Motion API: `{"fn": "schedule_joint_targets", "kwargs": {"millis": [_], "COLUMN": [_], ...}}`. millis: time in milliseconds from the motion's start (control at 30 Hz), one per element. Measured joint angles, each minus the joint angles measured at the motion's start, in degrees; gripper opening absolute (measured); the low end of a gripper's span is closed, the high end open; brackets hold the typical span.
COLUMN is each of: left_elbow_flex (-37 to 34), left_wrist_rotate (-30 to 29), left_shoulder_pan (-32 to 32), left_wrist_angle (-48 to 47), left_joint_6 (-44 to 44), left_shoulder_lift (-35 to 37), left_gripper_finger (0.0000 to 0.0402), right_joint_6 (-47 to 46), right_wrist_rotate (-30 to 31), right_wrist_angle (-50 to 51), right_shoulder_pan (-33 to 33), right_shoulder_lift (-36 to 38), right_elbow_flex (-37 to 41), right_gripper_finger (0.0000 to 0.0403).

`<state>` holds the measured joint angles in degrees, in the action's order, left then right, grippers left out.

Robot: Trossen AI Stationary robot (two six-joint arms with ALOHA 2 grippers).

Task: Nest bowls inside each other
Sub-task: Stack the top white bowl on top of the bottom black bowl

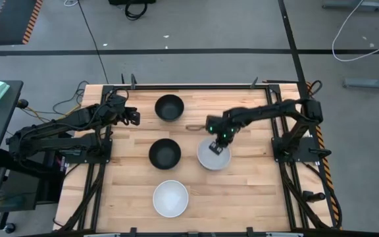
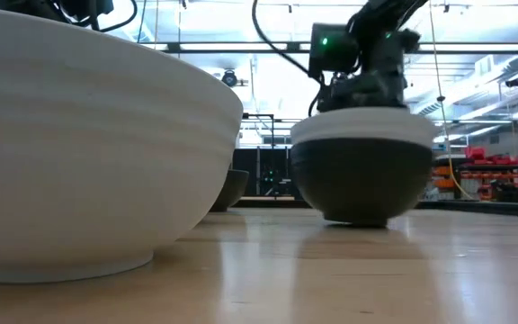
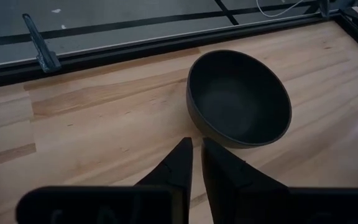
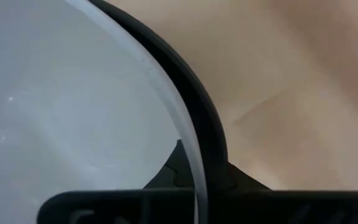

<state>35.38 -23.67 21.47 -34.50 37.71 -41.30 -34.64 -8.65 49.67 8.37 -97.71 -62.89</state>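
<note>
A white bowl (image 1: 210,158) sits nested in a black bowl (image 2: 361,184) right of the table's centre, its white rim (image 2: 362,126) standing above the black one. My right gripper (image 1: 219,143) is on top of this pair, at its far rim, shut on the white bowl. Three bowls stand alone on their bases: a black one (image 1: 170,107) near the far edge, a black one (image 1: 164,153) mid-table, and a white one (image 1: 170,198) near the front. My left gripper (image 1: 135,117) waits shut, left of the far black bowl (image 3: 238,99). My right gripper comes from above, pointing down, at the white bowl's far rim (image 4: 188,140). One finger (image 4: 178,163) is inside the white bowl, the other (image 4: 247,182) outside, over the black bowl's rim (image 4: 211,134). The white bowl rests upright in the black bowl, which stands on the table.
A black metal frame (image 1: 189,85) borders the wooden table. Bare wood (image 1: 255,191) lies right of the near white bowl. In the low view the near white bowl (image 2: 88,144) fills the left and hides much behind it.
</note>
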Motion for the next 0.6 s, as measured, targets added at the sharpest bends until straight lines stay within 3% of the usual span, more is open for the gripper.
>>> {"fn": "schedule_joint_targets", "kwargs": {"millis": [233, 600], "left_elbow_flex": [0.0, 0.0], "left_wrist_rotate": [0.0, 0.0], "left_shoulder_pan": [0.0, 0.0], "left_wrist_angle": [0.0, 0.6], "left_joint_6": [0.2, 0.6], "left_shoulder_lift": [0.0, -2.0], "left_gripper_finger": [0.0033, 0.0032], "right_joint_6": [5.0, 4.9], "right_wrist_rotate": [1.3, 2.7], "right_wrist_angle": [0.2, 0.7], "right_shoulder_pan": [7.6, 6.2], "right_shoulder_lift": [0.0, 1.9], "right_elbow_flex": [0.0, -2.8], "right_gripper_finger": [0.0, 0.0042]}}
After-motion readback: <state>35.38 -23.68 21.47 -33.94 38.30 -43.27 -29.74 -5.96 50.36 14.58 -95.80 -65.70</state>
